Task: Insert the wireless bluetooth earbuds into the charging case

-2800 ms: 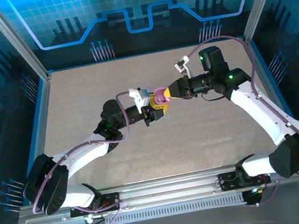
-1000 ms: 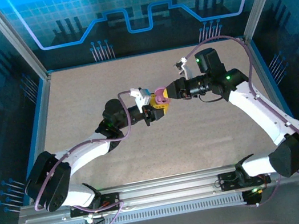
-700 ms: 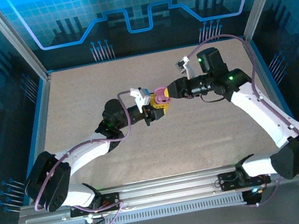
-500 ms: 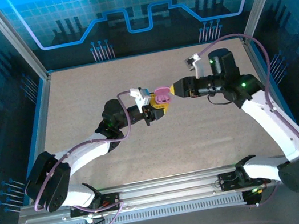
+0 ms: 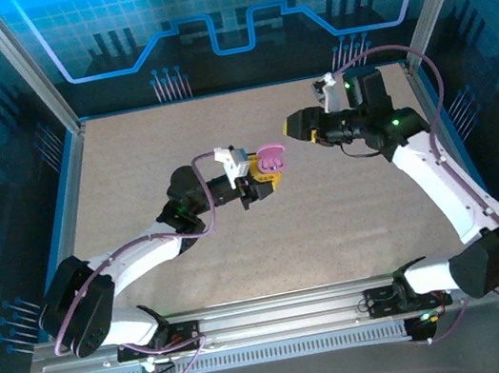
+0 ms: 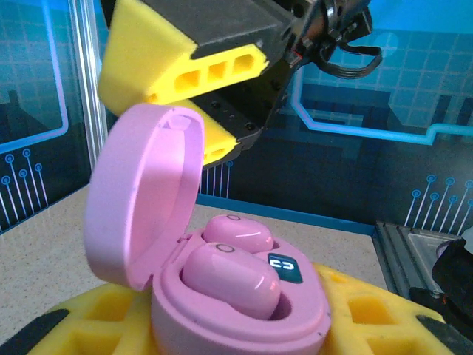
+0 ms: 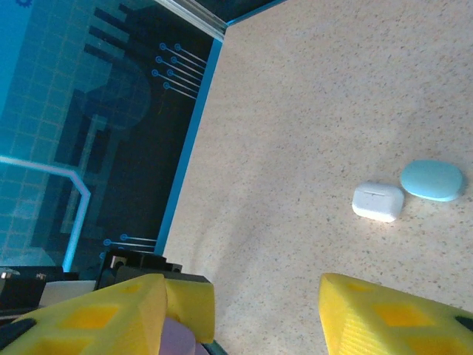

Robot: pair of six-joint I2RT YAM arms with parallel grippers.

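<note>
Your left gripper (image 5: 264,182) is clamped on the pink charging case (image 5: 270,157), its lid standing open; 2 pink earbuds (image 6: 229,275) sit side by side in its wells. Right of it, your right gripper (image 5: 294,126) hangs apart, jaws spread wide, holding nothing.

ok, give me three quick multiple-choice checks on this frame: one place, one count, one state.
1. Where is the pink case? A) flat on the table B) in the left gripper's jaws C) in the right gripper
2. How many earbuds sit in it? A) none B) one C) two
3. Its lid is: A) open B) shut C) detached
Answers: 1 B, it sits clamped at that arm's tip; 2 C, two pink buds seated inside; 3 A, lid stands hinged up.
</note>
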